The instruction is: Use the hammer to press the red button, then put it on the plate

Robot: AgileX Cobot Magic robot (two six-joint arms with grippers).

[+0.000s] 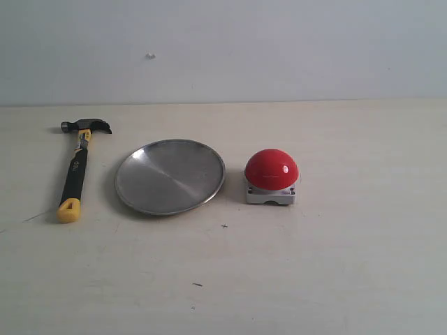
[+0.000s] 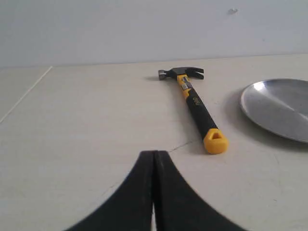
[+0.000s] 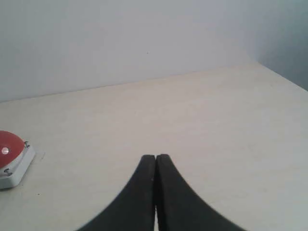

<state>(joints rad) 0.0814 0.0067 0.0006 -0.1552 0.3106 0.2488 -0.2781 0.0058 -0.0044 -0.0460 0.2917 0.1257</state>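
Two empty pincers, the left pincer [image 2: 154, 161] and the right pincer [image 3: 156, 163], are squeezed together, the hammer [image 1: 75, 169] lies flat beside the plate [image 1: 170, 176] with the red button [image 1: 271, 169] on the plate's other side, so I think the left pincer should open and grab the hammer first.

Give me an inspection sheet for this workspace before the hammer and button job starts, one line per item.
Surface: pale table, a few small dark specks.
Job's things: in the exterior view, hammer lies flat left of the plate, head toward the wall; red button right of the plate; all three apart, plate empty.
Clutter: nothing seen.
Grippers: left gripper and right gripper both shut, holding nothing.
Cables: nothing seen.
Surroundings: plain pale wall with one small mark.
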